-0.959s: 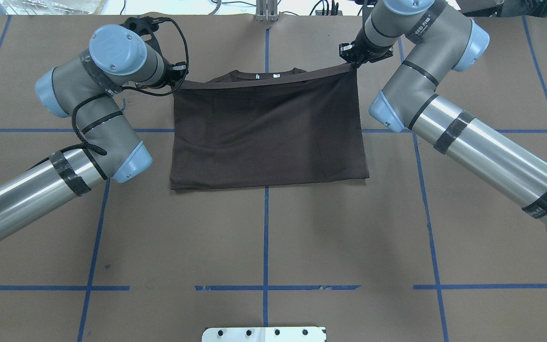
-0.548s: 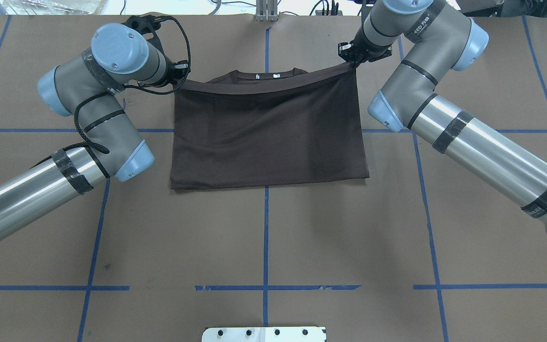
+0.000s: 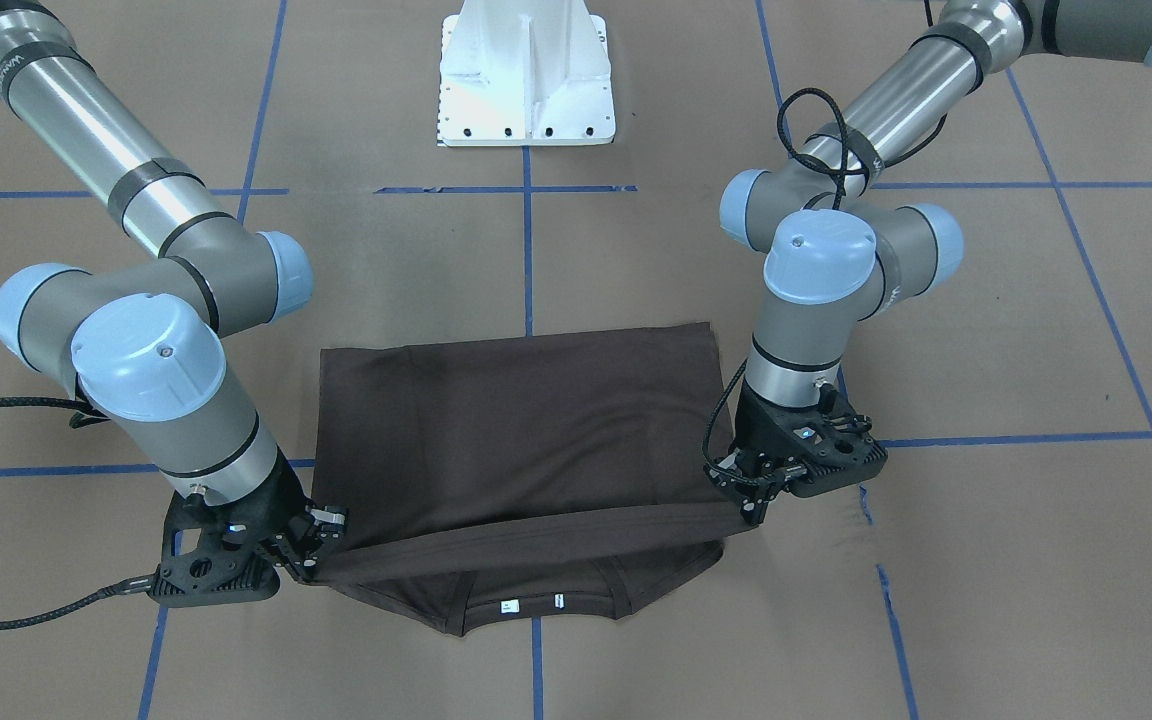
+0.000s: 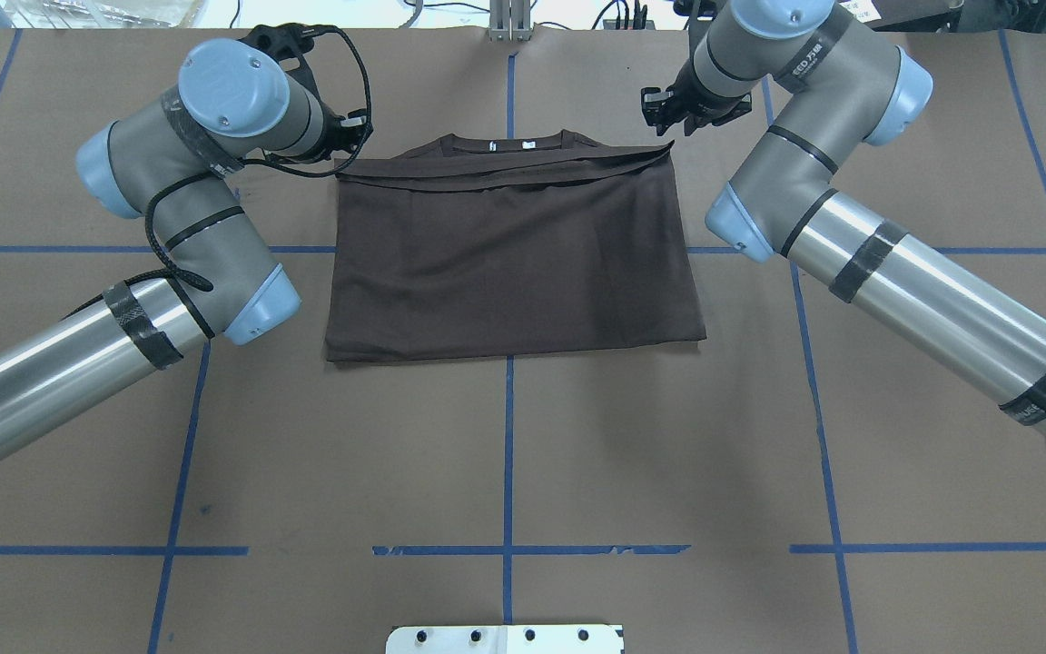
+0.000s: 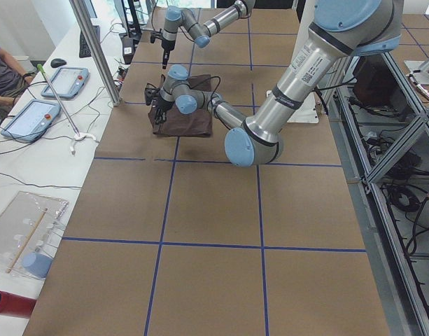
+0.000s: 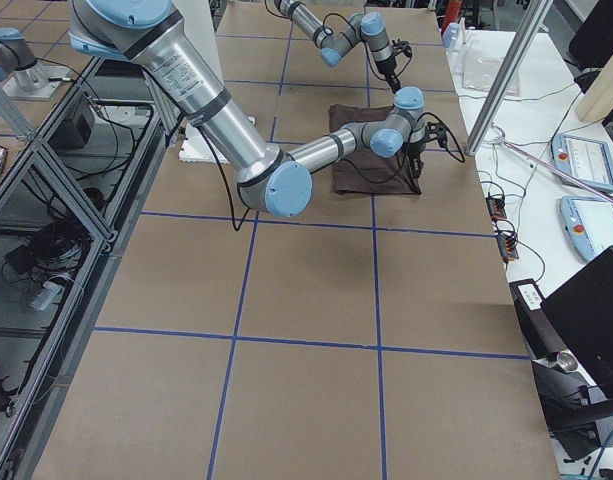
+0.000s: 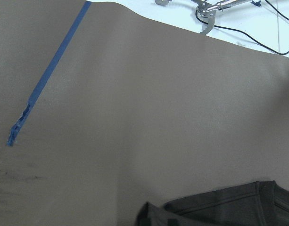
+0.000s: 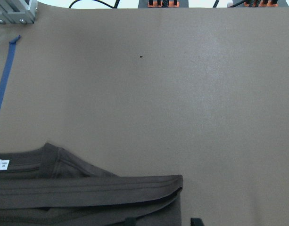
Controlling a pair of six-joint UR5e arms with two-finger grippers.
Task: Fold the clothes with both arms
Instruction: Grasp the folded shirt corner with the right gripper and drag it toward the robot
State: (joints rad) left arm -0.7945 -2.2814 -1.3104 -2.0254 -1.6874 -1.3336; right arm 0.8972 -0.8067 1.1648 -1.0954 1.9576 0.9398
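The dark brown T-shirt (image 4: 514, 263) lies folded in half on the brown table, its hem edge laid across just below the collar (image 4: 509, 141). My left gripper (image 4: 352, 127) hovers just beyond the hem's left corner, opening, its fingertips still close to the cloth. My right gripper (image 4: 668, 109) stands open just past the right corner. In the right wrist view the hem corner (image 8: 179, 181) lies at the edge of the folded shirt, and the fingertips (image 8: 196, 221) are spread. The front-facing view shows the shirt (image 3: 516, 430) between the right gripper (image 3: 308, 555) and the left gripper (image 3: 751, 490).
Blue tape lines (image 4: 509, 436) divide the table into squares. The white pedestal base (image 3: 526, 90) stands on the robot's side. A metal post (image 4: 509, 18) rises at the far edge. A seated person (image 5: 1, 66) and tablets are at a side bench.
Both grippers let go of the hem corners and stayed roughly in place. The hem, held taut before, now lies slack on the shirt.
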